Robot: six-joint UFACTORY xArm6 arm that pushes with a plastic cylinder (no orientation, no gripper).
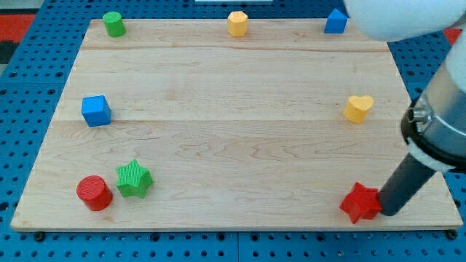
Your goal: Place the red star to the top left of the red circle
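The red star [360,203] lies near the view's bottom right corner of the wooden board [233,131]. The red circle [94,193] stands near the view's bottom left corner. My tip [386,212] is at the star's right side and touches it or nearly so. The dark rod slants up to the view's right edge. The star is far to the right of the red circle.
A green star [133,179] sits just right of the red circle. A blue cube [96,110] is at the left. A yellow heart [357,108] is at the right. A green cylinder [113,24], yellow hexagon [237,23] and blue block [336,22] line the top edge.
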